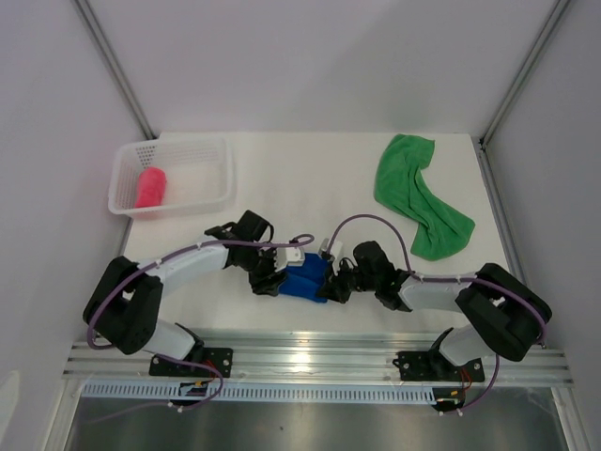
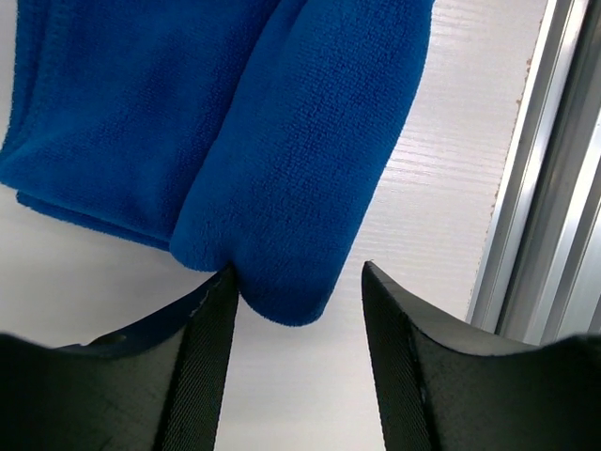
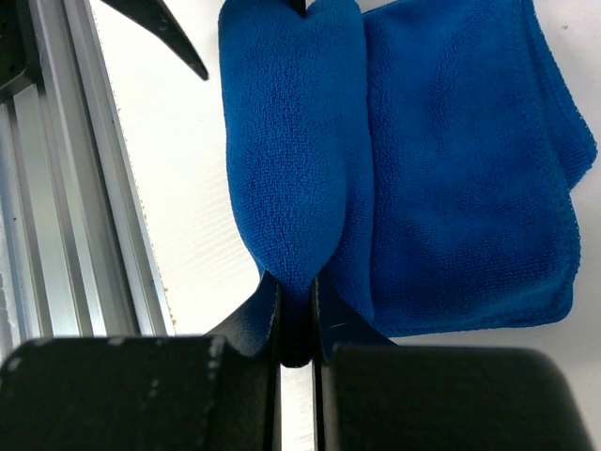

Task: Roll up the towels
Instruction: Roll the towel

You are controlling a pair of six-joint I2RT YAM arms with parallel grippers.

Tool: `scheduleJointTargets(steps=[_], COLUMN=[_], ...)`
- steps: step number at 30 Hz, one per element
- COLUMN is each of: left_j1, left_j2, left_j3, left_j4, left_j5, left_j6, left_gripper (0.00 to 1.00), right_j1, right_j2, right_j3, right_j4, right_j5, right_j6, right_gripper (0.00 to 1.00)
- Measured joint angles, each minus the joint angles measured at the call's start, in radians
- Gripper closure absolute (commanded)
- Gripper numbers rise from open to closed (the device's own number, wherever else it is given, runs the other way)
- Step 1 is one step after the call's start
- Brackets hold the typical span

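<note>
Left wrist view: part-rolled royal blue fabric towel [image 2: 282,169] beside the aluminium rail [image 2: 535,188] — roll runs gripper to gripper. Left gripper [image 2: 297,272] jaws apart at one end; right gripper [image 3: 296,287] pinches the other.

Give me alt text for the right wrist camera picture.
The right gripper pinches the rolled edge of the blue towel, its jaws shut on the fabric. The towel lies on a white table, with a metal rail along the left.
</note>
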Motion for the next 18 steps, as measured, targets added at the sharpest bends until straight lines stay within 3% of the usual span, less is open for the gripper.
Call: scheduleJointTargets(steps=[3, 4, 7, 10, 14, 18], left_j1=[-0.002, -0.001, -0.001, -0.001, -0.001, -0.001], left_j2=[0.024, 0.027, 0.029, 0.02, -0.004, -0.013], left_j3=[0.0, 0.0, 0.002, 0.002, 0.002, 0.001], left_j4=[0.008, 0.011, 0.0, -0.034, -0.113, -0.165], left_j5=[-0.003, -0.006, 0.001, 0.019, 0.062, 0.098], left_j6=[-0.006, -0.008, -0.014, -0.014, -0.02, -0.056], left_gripper=[0.69, 0.82, 0.95, 0.99, 0.98, 0.85], right_j1=[-0.008, -0.01, -0.014, -0.014, -0.008, -0.01], right_j2=[0.016, 0.021, 0.025, 0.025, 0.023, 0.023], right_j3=[0.0, 0.001, 0.006, 0.008, 0.012, 0.013], right_j4=[0.013, 0.015, 0.012, 0.0, -0.027, -0.05], right_j5=[-0.023, -0.029, -0.043, -0.072, -0.132, -0.198], right_j6=[0.015, 0.018, 0.033, 0.06, 0.106, 0.164], right_gripper=[1.0, 1.0, 1.0, 1.0, 1.0, 1.0])
